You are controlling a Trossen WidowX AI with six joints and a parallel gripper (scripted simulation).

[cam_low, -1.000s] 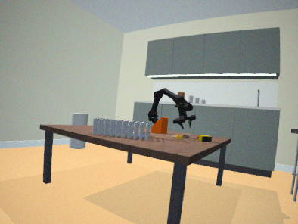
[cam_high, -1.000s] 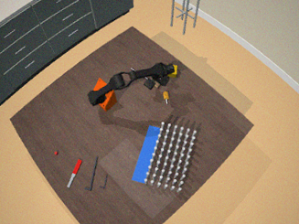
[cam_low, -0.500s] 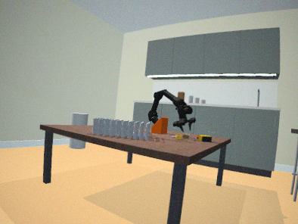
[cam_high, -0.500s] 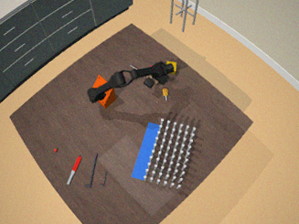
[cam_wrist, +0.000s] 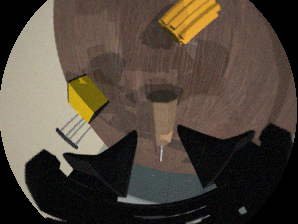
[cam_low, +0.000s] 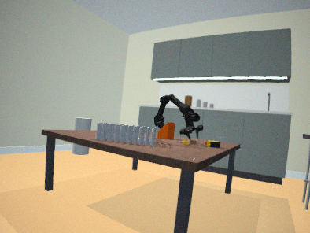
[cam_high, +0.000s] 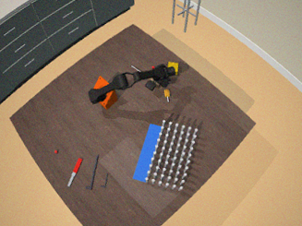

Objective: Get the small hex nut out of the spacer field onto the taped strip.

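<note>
The gripper (cam_high: 158,84) (cam_low: 194,138) (cam_wrist: 157,130) is partly open and low over the table, with nothing held. A tool with a wooden handle (cam_wrist: 164,117) lies below and between the fingers in the wrist view, its thin shaft pointing toward the cabinets. Metal spacers (cam_low: 112,133) stand in rows behind the blue taped strip (cam_high: 147,155); the gripper is well away from them. A long dark hooked tool (cam_high: 95,170) and a short hooked one (cam_high: 106,180) lie on the strip's other side. The hex nut cannot be made out.
A yellow block (cam_high: 174,66) (cam_low: 213,143) (cam_wrist: 87,100) lies close to the hand. An orange-yellow handled tool (cam_high: 167,93) (cam_wrist: 190,20) lies on the spacer side of it. A red-handled tool (cam_high: 77,166) and a small red ball (cam_high: 56,151) lie at the far left.
</note>
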